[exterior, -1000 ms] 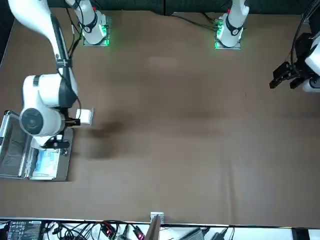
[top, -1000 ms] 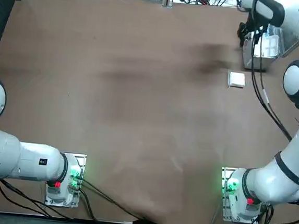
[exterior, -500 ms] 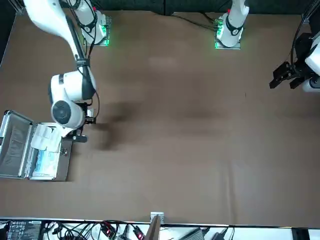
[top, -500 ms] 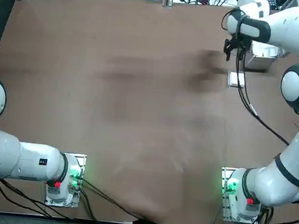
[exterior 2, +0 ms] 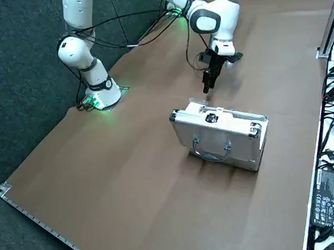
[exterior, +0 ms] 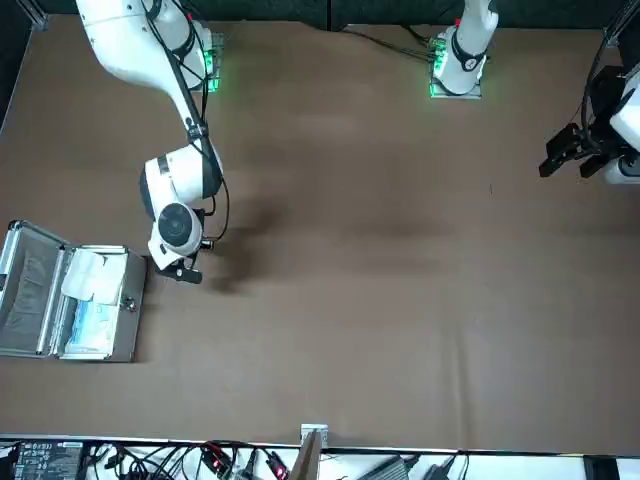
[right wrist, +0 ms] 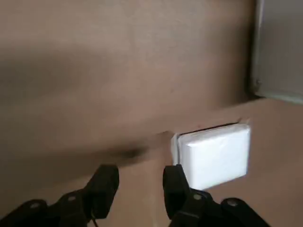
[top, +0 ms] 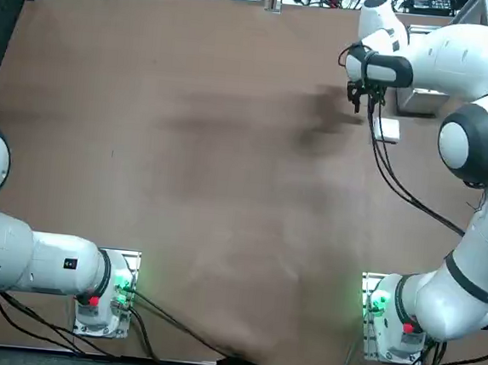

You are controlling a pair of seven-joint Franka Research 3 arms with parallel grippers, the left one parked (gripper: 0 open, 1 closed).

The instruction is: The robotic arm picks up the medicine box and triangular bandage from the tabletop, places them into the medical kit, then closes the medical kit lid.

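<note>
On the bench (top: pixel 225 198), near the open medical kit (exterior: pixel 130 320), lies the medicine box (right wrist: pixel 215 156); our right claw (right wrist: pixel 141 175) is released, so we should centre it carefully before we lower.

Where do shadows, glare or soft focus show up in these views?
Top view: a soft dark shadow on the brown table left of the right gripper. Front view: a similar shadow beside that gripper; green light glows at the arm base. Right wrist view: the white item is washed nearly featureless, table blurry. Right side view: shadow in front of the silver case.
</note>
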